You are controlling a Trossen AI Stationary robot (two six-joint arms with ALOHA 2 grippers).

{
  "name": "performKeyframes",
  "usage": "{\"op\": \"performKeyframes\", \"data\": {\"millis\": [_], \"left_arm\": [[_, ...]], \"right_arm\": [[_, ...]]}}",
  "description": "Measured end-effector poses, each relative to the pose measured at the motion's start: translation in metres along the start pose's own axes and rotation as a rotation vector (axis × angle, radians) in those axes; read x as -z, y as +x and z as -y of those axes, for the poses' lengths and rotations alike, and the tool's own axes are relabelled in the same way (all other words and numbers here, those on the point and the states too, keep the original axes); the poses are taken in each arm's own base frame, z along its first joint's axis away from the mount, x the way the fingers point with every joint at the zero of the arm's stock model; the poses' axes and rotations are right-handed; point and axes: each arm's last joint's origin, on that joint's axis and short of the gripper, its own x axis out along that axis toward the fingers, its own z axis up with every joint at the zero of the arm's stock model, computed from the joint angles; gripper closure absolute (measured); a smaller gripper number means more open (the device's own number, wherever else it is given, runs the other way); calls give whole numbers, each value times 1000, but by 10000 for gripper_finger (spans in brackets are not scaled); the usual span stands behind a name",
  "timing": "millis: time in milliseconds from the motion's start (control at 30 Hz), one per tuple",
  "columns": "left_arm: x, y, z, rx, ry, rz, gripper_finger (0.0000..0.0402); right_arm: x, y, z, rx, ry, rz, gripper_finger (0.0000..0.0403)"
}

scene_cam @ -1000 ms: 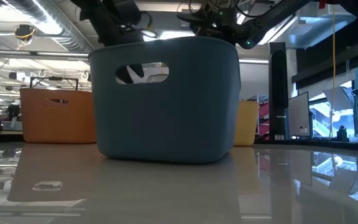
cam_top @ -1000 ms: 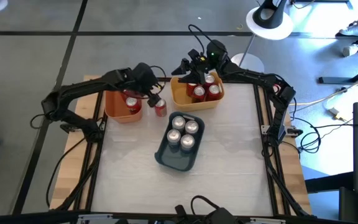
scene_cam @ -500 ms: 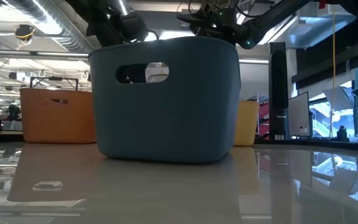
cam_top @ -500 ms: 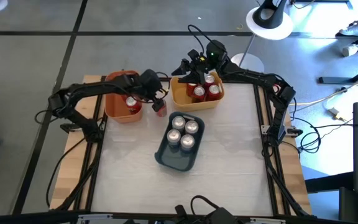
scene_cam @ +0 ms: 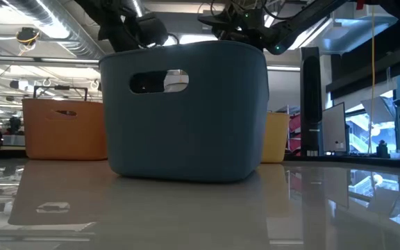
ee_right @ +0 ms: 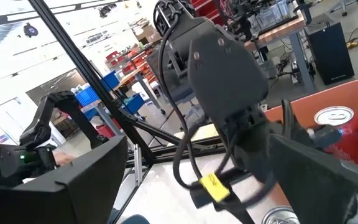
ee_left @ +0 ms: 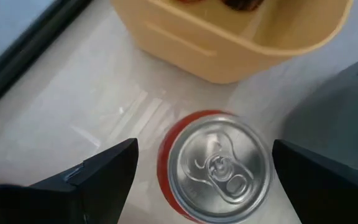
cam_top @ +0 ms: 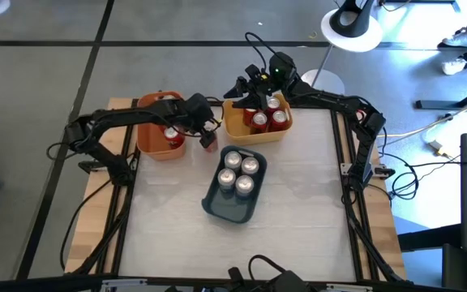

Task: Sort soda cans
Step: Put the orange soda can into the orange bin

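A red soda can (cam_top: pixel 209 144) with a silver top (ee_left: pixel 216 167) stands upright on the table between the orange bin (cam_top: pixel 148 144) and the yellow bin (cam_top: pixel 259 134). My left gripper (cam_top: pixel 207 135) is open just above it, one finger on either side of the can in the left wrist view, with gaps showing. Red cans stand in the orange bin (cam_top: pixel 171 136) and the yellow bin (cam_top: pixel 267 118). Several silver cans (cam_top: pixel 239 172) stand in the dark blue-grey bin (cam_top: pixel 232 207). My right gripper (cam_top: pixel 244 91) hovers open over the yellow bin's far left corner.
The three bins stand close together in the table's far half. In the low view the blue-grey bin (scene_cam: pixel 186 111) hides the loose can, with the orange bin (scene_cam: pixel 64 128) and the yellow bin (scene_cam: pixel 275 135) behind it. Bare white tabletop (cam_top: pixel 298 219) lies toward the near edge.
My left gripper has moved from beside the orange bin toward the table's right and near side and down over the loose red can, its fingers coming to either side of it. The can has stayed in place. My right arm has kept still.
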Motion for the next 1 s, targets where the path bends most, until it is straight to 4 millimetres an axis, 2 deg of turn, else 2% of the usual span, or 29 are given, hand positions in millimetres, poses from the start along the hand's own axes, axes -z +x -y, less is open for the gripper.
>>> {"op": "performKeyframes", "data": {"millis": [333, 433, 767, 867, 1000], "left_arm": [[12, 44, 4, -14, 11, -170, 45], [13, 51, 4, -18, 17, -190, 47], [7, 39, 6, -8, 35, -118, 102], [7, 33, 6, -7, 28, -111, 104], [5, 13, 10, 4, 25, -59, 104]], "right_arm": [[2, 0, 1, 4, 20, -8, 22], [2, 0, 1, 3, 20, -9, 22], [2, 0, 1, 2, 19, -10, 22], [2, 0, 1, 3, 19, -10, 22], [2, 0, 1, 2, 20, -10, 22]]}}
